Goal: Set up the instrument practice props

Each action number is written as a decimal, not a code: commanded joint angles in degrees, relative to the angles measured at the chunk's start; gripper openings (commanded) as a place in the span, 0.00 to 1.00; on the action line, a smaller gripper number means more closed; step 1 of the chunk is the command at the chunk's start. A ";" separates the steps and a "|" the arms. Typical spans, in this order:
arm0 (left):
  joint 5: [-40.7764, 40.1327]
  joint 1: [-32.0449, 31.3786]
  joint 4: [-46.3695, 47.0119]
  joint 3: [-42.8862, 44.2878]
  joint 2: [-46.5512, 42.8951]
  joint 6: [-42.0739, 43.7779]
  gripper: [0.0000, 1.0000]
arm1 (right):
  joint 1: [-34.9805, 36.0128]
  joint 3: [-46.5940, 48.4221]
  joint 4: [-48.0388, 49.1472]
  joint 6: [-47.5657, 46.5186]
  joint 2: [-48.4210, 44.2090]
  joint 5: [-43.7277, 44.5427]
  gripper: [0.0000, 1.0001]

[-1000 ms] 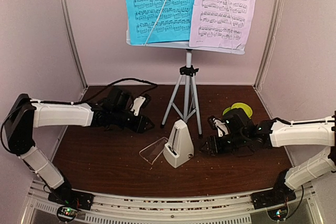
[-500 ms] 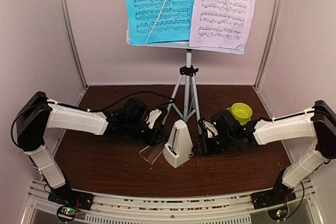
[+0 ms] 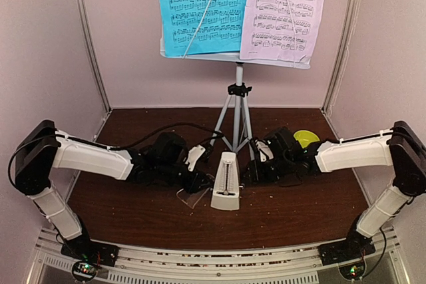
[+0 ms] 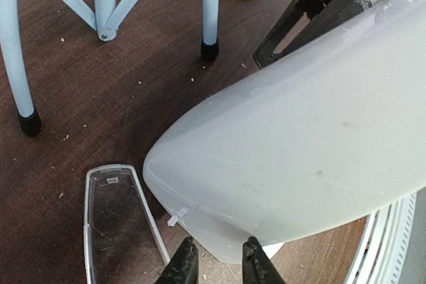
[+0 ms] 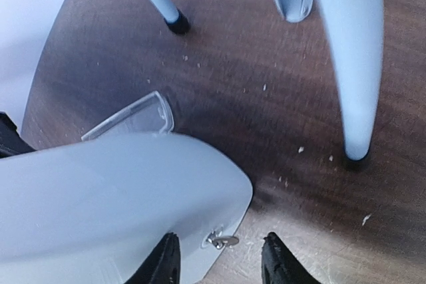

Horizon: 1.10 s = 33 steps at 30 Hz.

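Tabletop (image 3: 299,211); metronome (image 3: 226,184) edge inside left gripper (image 4: 219,267)

No legible text; staves on cyan sheet (image 3: 180,4) and lilac sheet (image 3: 266,11).

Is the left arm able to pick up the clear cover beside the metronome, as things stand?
Probably not at once. The clear cover lies uncovered close beside the left pincer, but that pincer appears closed on the lower edge of the metronome and would have to release it first.
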 commanded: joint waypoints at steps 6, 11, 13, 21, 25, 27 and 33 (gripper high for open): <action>-5.49 -0.08 1.64 -1.97 -5.14 -0.16 0.26 | -0.32 -8.46 3.78 -6.96 -14.33 -3.69 0.71; -5.62 0.78 1.91 -2.80 -5.89 -0.50 0.27 | 4.64 -15.09 13.22 -7.23 -22.62 -1.50 0.96; -5.62 0.78 1.65 -2.44 -5.66 -0.31 0.27 | 7.57 -15.03 15.83 -7.45 -23.06 2.26 0.99; -5.26 0.81 2.08 -1.61 -4.73 -0.99 0.28 | 14.83 -7.37 14.01 -9.06 -16.33 15.44 0.95; -5.84 0.81 2.09 -1.70 -4.93 -1.41 0.28 | 17.43 -4.68 12.98 -10.14 -14.06 21.87 0.93; -6.10 0.81 2.03 -1.70 -5.08 -1.59 0.28 | 17.96 -3.51 11.52 -10.07 -12.92 25.16 0.90; -6.68 0.81 1.67 -1.69 -5.26 -1.53 0.28 | 18.37 -2.44 9.17 -9.87 -11.53 30.98 0.73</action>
